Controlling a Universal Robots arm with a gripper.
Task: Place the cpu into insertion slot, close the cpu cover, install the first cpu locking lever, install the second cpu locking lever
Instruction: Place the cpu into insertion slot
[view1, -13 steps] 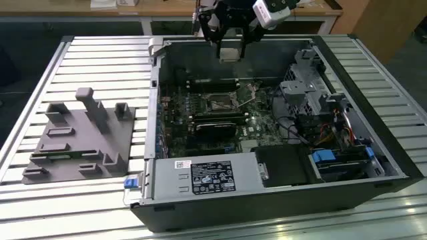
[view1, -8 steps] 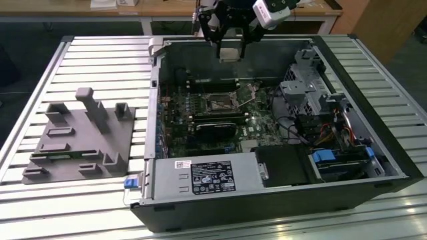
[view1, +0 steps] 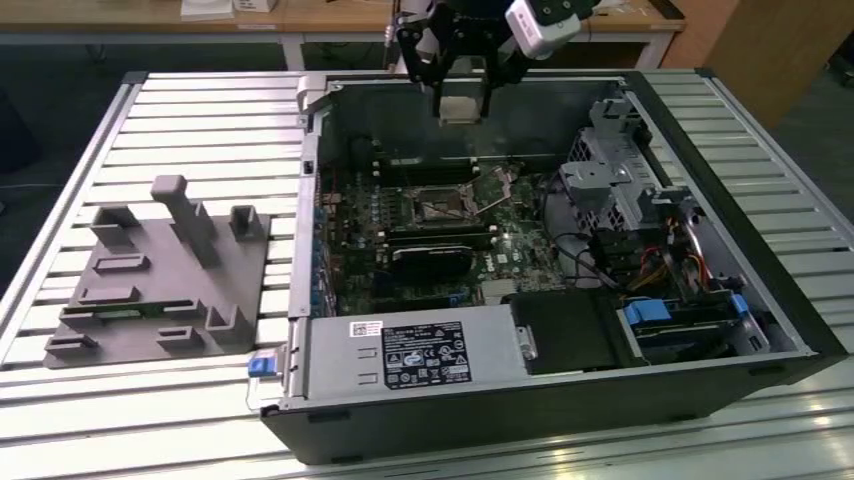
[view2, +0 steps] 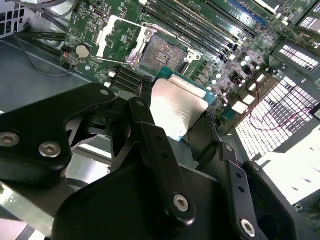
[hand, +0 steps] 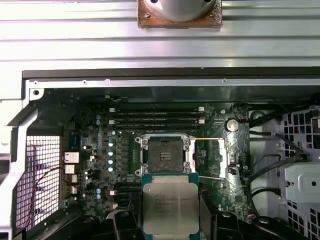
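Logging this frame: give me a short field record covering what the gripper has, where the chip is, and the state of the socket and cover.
gripper: shut on the cpu, above the open computer case
cpu: held between the fingers, above the board, not in the insertion slot
insertion slot: empty, dark centre exposed
cpu cover: swung open, beside the slot
other: grey fixture on the slatted table, at the exterior view's left of the case
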